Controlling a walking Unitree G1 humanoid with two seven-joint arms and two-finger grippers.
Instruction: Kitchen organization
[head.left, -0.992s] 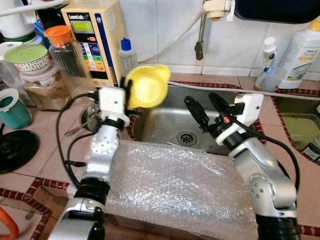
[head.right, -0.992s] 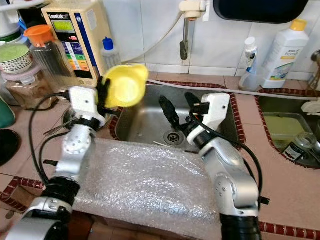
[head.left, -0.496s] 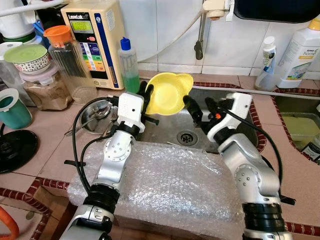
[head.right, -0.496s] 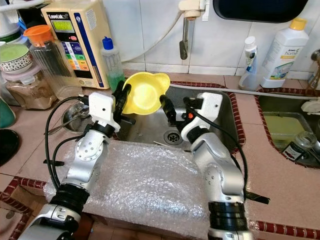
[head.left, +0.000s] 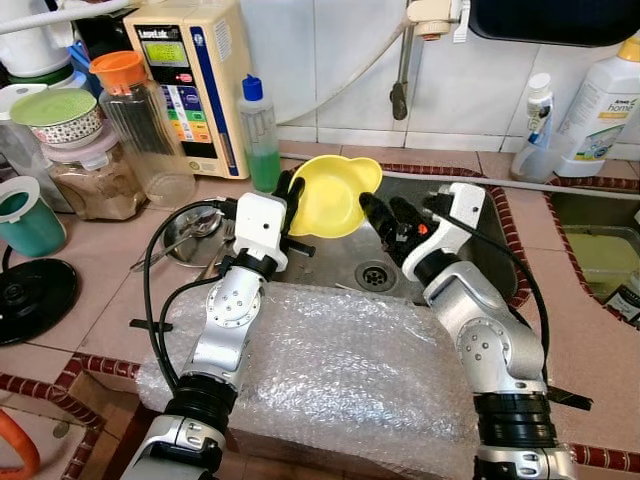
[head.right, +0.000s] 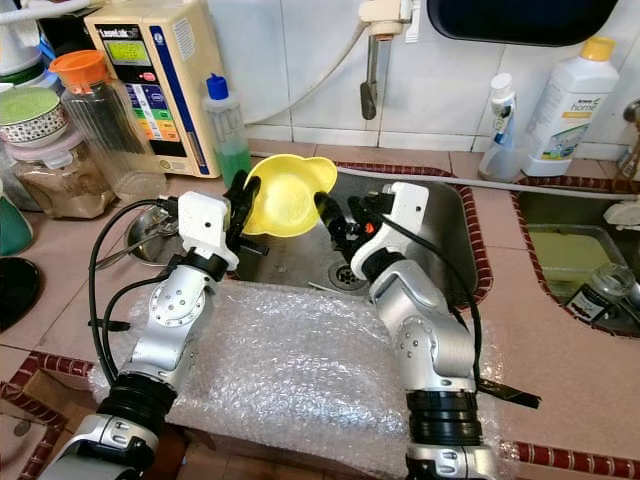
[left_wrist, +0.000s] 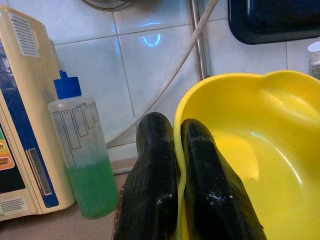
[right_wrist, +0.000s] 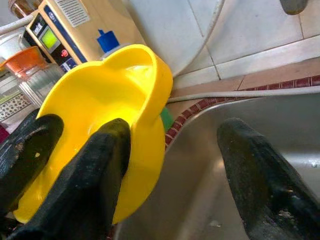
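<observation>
Left end effector (head.left: 287, 196) pinches our yellow bowl's (head.left: 335, 194) rim over the sink (head.left: 480, 225); right end effector (head.left: 392, 213), fingers spread, sits just beside it.

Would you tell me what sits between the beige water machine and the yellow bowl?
A clear bottle of green liquid with a blue cap stands between the water machine and the yellow bowl, as the left eye view shows.

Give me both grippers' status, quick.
Left gripper: shut on the yellow bowl, fingers pinching its rim, above the sink.
Right gripper: open, holding nothing, fingers spread beside the bowl.
</observation>
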